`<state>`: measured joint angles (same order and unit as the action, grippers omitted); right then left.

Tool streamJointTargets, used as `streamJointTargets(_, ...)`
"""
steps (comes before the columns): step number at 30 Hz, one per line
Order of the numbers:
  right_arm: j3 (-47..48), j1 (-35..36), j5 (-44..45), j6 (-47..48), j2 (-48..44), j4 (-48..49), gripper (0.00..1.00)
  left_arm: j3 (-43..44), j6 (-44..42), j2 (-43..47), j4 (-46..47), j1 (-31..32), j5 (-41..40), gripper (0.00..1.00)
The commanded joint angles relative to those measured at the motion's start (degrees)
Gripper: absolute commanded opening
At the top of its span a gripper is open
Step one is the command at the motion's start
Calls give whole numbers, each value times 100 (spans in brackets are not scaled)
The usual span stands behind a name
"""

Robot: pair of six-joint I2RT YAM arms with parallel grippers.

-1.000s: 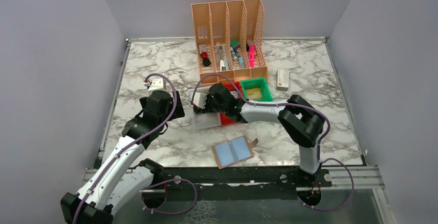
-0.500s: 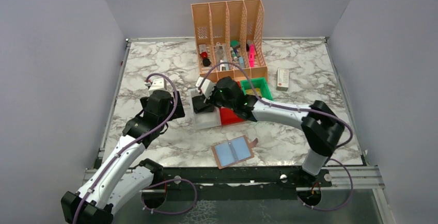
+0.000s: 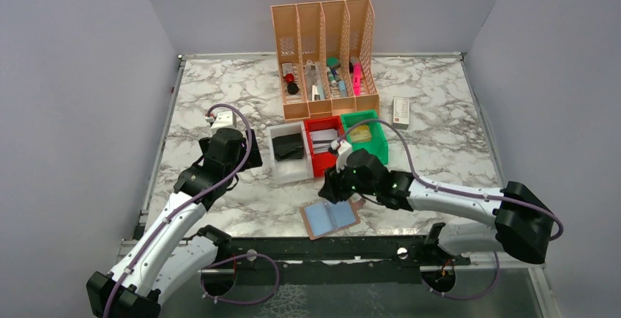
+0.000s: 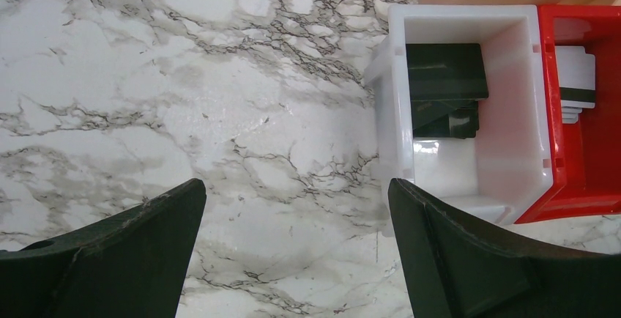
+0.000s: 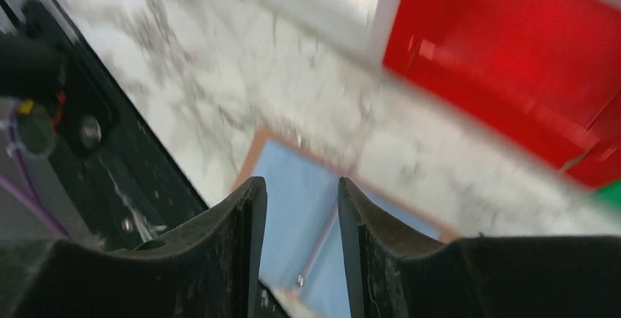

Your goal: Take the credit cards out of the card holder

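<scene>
The tan-brown card holder (image 3: 331, 217) lies open near the table's front edge, with two bluish credit cards (image 3: 322, 217) showing in its pockets. My right gripper (image 3: 335, 190) hovers just above its far edge, jaws a narrow gap apart and empty. The right wrist view is blurred: my gripper (image 5: 299, 182) is over a blue card (image 5: 296, 223) and the holder's brown border (image 5: 256, 141). My left gripper (image 3: 251, 158) is wide open and empty over bare marble left of the white bin; in the left wrist view my gripper (image 4: 296, 186) frames only marble.
A white bin (image 3: 294, 173) holds black flat objects (image 4: 443, 87). Beside it stand a red bin (image 3: 319, 164) with white cards (image 4: 575, 76) and a green bin (image 3: 377, 141). An orange file organiser (image 3: 326, 54) stands behind, with a small white box (image 3: 400, 111) to the right.
My right arm has swung from over the white bin towards the near edge and now sits above the card holder. The left arm has not moved.
</scene>
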<state>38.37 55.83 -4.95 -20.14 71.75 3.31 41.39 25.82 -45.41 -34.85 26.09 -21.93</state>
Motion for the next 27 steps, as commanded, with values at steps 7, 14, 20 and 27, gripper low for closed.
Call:
streamJointTargets(7,-123,1407,1593,-1341,-252,-1176,48,-78,-36,32,53,-25,93,99)
streamJointTargets(14,47,1721,1953,-1502,-28,-1333,49,-108,-8,62,52,-25,102,99)
streamJointTargets(20,64,1736,1988,-1537,107,-1333,50,-104,-10,25,55,-25,106,99)
streamJointTargets(27,155,1739,2117,-1643,255,-1501,50,-104,-14,1,57,-25,110,99)
